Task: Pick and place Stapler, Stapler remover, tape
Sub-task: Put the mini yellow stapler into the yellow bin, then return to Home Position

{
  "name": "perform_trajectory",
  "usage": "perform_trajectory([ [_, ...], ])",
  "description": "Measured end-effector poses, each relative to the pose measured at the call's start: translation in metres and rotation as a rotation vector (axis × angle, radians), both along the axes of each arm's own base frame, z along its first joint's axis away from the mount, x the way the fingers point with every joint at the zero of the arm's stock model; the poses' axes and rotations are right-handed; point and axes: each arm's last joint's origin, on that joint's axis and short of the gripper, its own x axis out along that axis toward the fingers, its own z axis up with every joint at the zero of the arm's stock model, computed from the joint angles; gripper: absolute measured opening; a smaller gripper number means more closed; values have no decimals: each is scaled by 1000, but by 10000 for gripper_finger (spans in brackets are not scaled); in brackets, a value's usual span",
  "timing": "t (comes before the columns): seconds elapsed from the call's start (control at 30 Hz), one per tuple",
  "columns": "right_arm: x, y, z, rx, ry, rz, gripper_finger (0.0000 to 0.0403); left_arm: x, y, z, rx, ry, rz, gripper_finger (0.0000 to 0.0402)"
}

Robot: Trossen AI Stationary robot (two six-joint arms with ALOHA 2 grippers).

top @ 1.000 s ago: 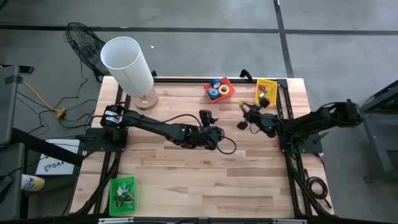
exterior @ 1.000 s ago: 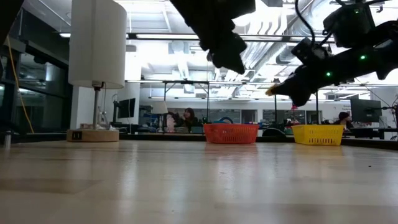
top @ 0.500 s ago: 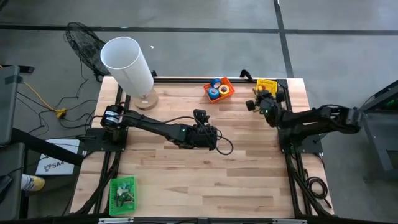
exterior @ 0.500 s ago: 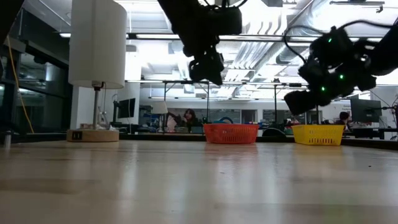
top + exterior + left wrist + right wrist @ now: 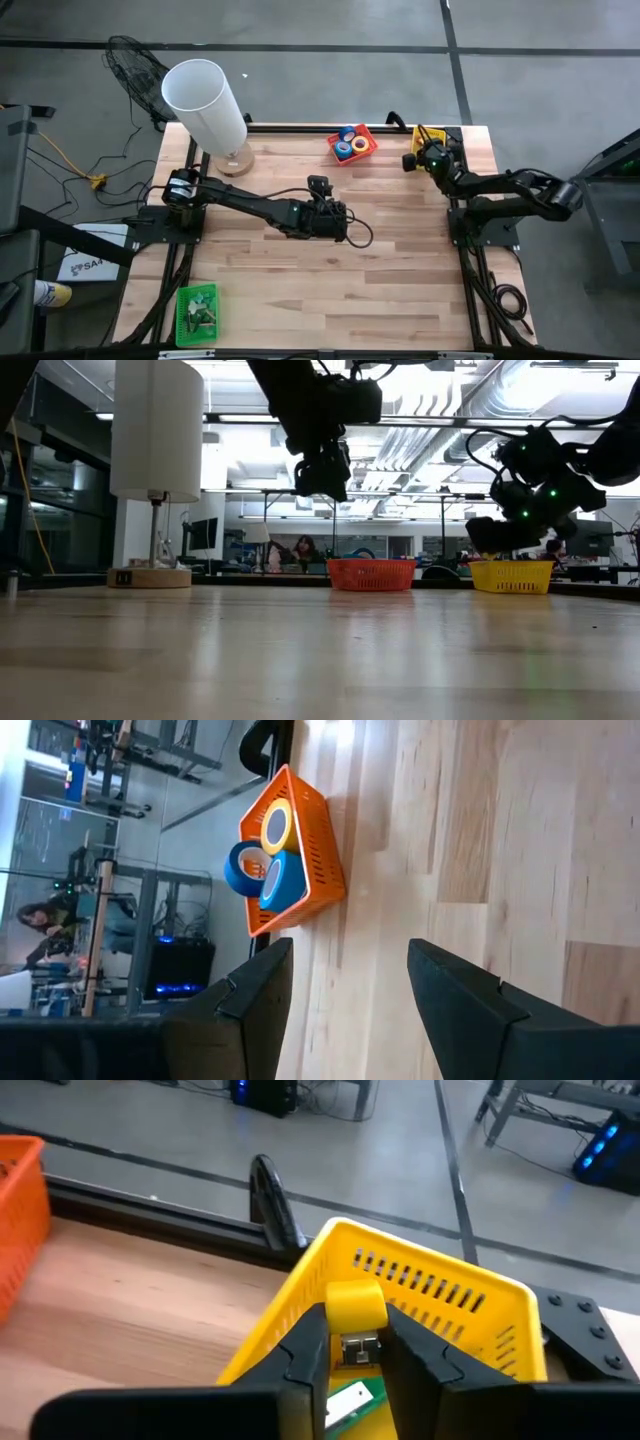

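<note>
Right hand [image 5: 413, 160] is hanging over the yellow basket [image 5: 436, 134] at the far right corner of the bench [image 5: 300, 270], seen from above. Its arm is reaching in from the right edge. The left hand [image 5: 318, 186] is hovering over the middle of the bench, well apart from the orange basket [image 5: 368, 134], which is holding the tape [image 5: 345, 149] rolls, blue and yellow. A green basket [image 5: 195, 310] is sitting at the near left corner, and a lamp [image 5: 210, 105] is standing at the far left.

From bench height, the left hand [image 5: 322, 470] is hanging high in the air, above and a little to one side of the orange basket [image 5: 371, 574]. The right hand [image 5: 492, 540] is hanging just above the yellow basket [image 5: 511, 575].

Past the left wrist, both fingers [image 5: 455, 990] are standing wide apart with nothing between them, and the orange basket [image 5: 310, 860] with its tape [image 5: 262, 885] is lying farther off.

Past the right wrist, the fingers [image 5: 305, 1355] are pinching a yellow stapler [image 5: 355, 1315] right over the yellow basket [image 5: 440, 1295], where something green [image 5: 350, 1398] is lying.
</note>
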Motion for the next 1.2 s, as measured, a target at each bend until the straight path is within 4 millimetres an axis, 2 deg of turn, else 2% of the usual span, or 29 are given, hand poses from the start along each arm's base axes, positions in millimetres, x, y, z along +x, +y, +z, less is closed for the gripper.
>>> perform_trajectory([
  [0.13,0,0,-1,8,-2,-5,84,0,0,0,-2,-1,0,193],
  [0.6,0,1,-2,29,13,33,209,-3,0,-2,-23,-11,34,193],
  [0.77,6,3,0,56,-20,221,227,-14,-1,2,9,-15,106,193],
  [0.87,8,6,2,77,-49,340,228,-31,-9,10,52,-28,166,193],
  [0.97,14,12,8,84,-89,551,226,-49,-18,18,64,-51,198,193],
  [1.2,19,28,29,18,-210,823,227,-77,-26,16,-29,-138,196,193],
])
